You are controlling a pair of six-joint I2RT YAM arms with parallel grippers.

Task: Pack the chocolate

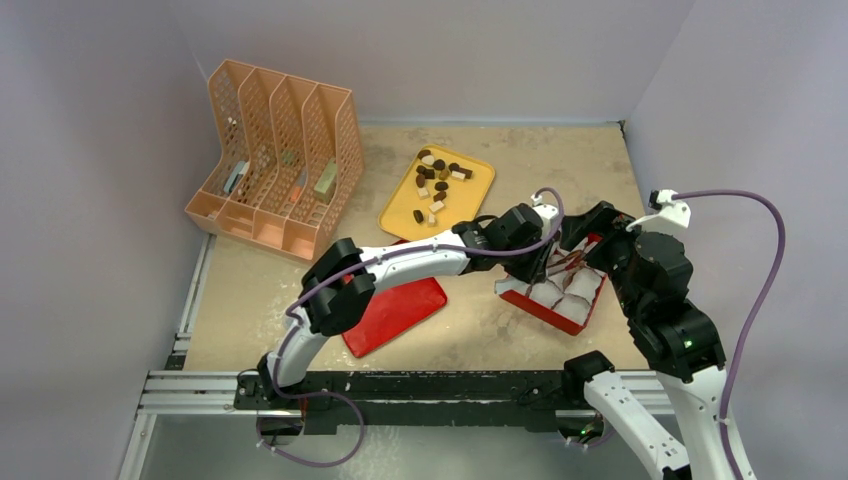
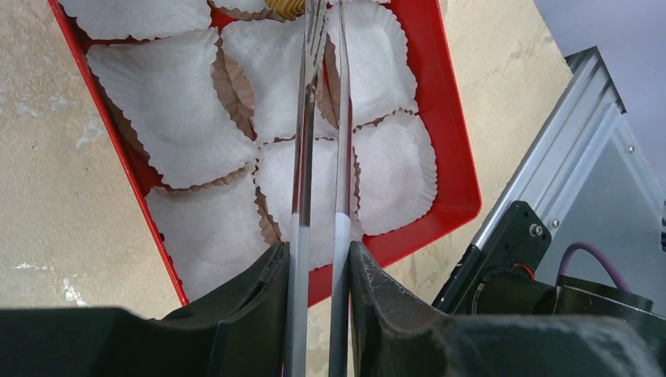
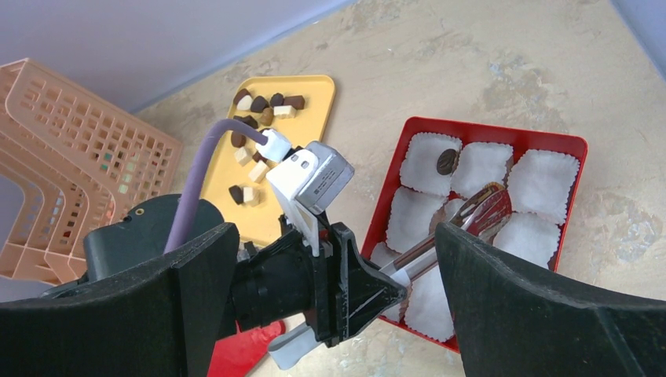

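Observation:
Chocolate pieces [image 1: 437, 185], dark, tan and white, lie on the yellow tray [image 1: 485, 175] at the back; they also show in the right wrist view [image 3: 255, 133]. The red box [image 1: 540, 308] of white paper cups sits right of centre. One dark round piece [image 3: 447, 161] lies in a far cup. My left gripper [image 1: 530, 240] is shut on metal tongs [image 2: 302, 157], whose tips hang over the cups [image 3: 487, 208]. My right gripper [image 3: 334, 236] is open and empty, just behind the box [image 1: 590, 228], facing the left gripper.
A peach file organiser [image 1: 275, 160] stands at the back left. A red lid [image 1: 395, 310] lies flat under the left arm. An aluminium rail [image 1: 400, 385] runs along the near edge. Grey walls close in on three sides.

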